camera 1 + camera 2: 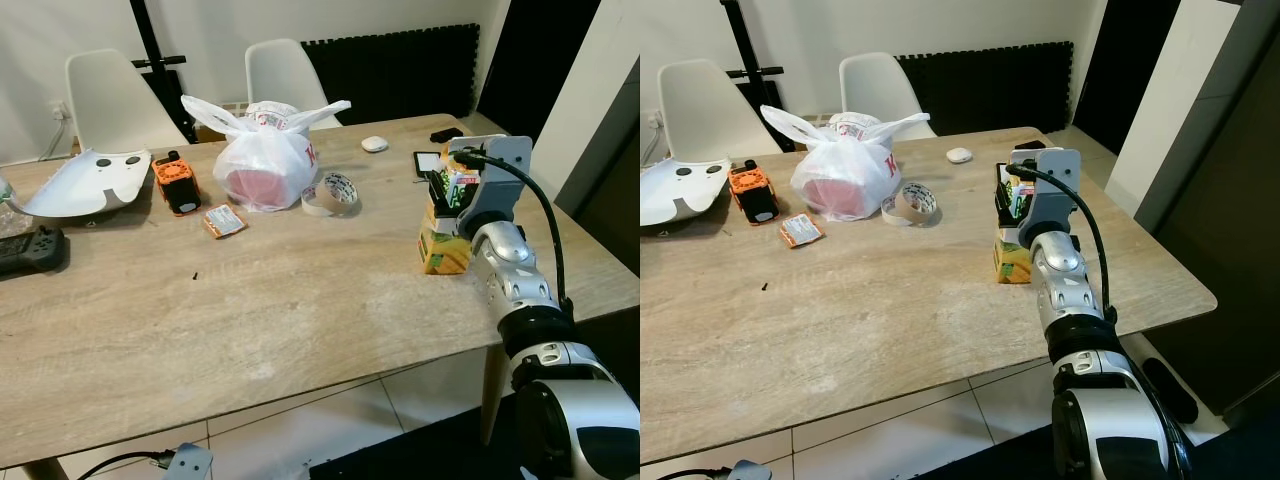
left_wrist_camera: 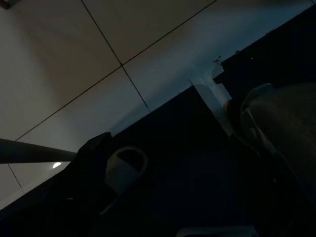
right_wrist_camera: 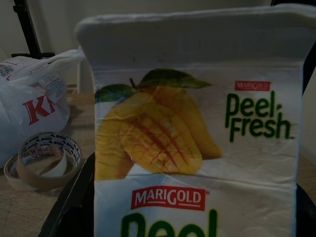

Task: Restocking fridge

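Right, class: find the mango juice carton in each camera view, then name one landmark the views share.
Left eye view: juice carton right of centre on the table, at the right pincer.
Right eye view: a little right of centre.
Left wrist view: dark floor tiles, no carton.
Right wrist view: close up, between the black fingers.
Shared landmark: the tape roll, beside the white plastic bag.

Head views: evenly lit, sharp, soft shadows under the plastic bag [image 1: 265, 160] on the table [image 1: 250, 300] | Left wrist view: very dark, dim bluish floor tiles [image 2: 98, 59], little detail | Right wrist view: dim, juice carton [image 3: 197, 148] close, slightly soft, background tape roll [image 3: 42, 160] underexposed
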Controlling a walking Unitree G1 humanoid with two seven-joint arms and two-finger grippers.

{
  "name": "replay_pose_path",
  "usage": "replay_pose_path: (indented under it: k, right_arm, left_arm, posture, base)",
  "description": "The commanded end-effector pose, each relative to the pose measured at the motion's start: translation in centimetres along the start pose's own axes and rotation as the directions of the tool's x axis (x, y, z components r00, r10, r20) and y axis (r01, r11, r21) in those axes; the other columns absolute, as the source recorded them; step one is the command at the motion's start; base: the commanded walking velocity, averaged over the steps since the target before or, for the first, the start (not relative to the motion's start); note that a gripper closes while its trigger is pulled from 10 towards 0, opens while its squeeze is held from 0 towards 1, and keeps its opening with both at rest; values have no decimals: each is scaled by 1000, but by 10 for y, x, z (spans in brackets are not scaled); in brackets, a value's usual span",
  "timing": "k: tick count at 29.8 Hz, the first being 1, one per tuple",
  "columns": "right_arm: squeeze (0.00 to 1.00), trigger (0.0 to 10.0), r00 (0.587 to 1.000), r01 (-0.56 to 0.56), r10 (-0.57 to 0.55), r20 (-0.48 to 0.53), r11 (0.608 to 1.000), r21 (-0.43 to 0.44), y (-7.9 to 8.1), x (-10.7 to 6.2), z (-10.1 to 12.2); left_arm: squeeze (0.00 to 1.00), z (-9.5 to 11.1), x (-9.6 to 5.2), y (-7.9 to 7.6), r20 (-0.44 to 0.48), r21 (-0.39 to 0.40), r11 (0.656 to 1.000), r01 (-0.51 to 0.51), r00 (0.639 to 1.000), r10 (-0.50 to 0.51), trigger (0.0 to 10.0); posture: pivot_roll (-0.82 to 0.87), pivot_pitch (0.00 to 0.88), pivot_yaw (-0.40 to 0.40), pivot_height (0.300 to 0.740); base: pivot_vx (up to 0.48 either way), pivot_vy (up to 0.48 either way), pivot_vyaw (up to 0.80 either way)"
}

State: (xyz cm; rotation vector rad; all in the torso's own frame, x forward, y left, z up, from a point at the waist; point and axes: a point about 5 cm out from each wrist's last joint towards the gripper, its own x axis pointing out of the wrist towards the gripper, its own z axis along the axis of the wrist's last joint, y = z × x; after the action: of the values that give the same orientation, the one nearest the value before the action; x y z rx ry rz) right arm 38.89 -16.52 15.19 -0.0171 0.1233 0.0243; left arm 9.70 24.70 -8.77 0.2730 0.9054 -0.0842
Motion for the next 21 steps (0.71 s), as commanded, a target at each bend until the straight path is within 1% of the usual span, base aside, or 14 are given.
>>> replay_pose_path:
  k: [1,8,10,11,12,14,19,20,21]
  right_arm:
    - [0,10000,983,-4,4,-185,1000,-2,0,-9,-46]
    - [0,10000,974,4,3,-227,1000,28,-1,-12,-58]
    - [0,10000,972,11,8,-237,997,80,-1,-13,-61]
    - [0,10000,972,11,8,-237,997,80,-1,-13,-61]
    - [0,10000,971,15,15,-240,992,122,0,-13,-62]
    - [0,10000,971,19,14,-238,991,133,-1,-13,-62]
    - [0,10000,974,19,12,-226,991,135,-3,-12,-59]
    - [0,10000,976,17,7,-217,994,108,-4,-11,-57]
    - [0,10000,976,17,7,-217,994,108,-4,-11,-57]
  left_arm:
    - [0,-1,0,-1,-5,-3,1000,0,1000,0,10000]
    - [0,0,0,-1,-2,0,1000,1,1000,-1,10000]
    - [0,0,0,0,-2,1,1000,0,1000,0,10000]
    - [0,0,0,0,-2,1,1000,0,1000,0,10000]
    - [0,0,0,0,-2,1,1000,0,1000,0,10000]
    - [0,0,0,0,-2,1,1000,-1,1000,1,10000]
    - [0,0,0,0,-2,1,1000,-3,1000,3,10000]
    - [0,0,0,0,-1,1,1000,-3,1000,3,10000]
    - [0,0,0,0,-1,1,1000,-3,1000,3,10000]
  posture:
    - [74,0,20,740]
    - [74,0,20,740]
    - [75,0,21,740]
    - [75,0,21,740]
    - [76,0,21,740]
    - [78,0,20,740]
    - [78,0,20,740]
    - [78,0,20,740]
    - [78,0,20,740]
  base:
    - [0,0,0]
    - [0,0,0]
    - [0,0,0]
    - [0,0,0]
    - [0,0,0]
    - [0,0,0]
    - [0,0,0]
    - [0,0,0]
    - [0,0,0]
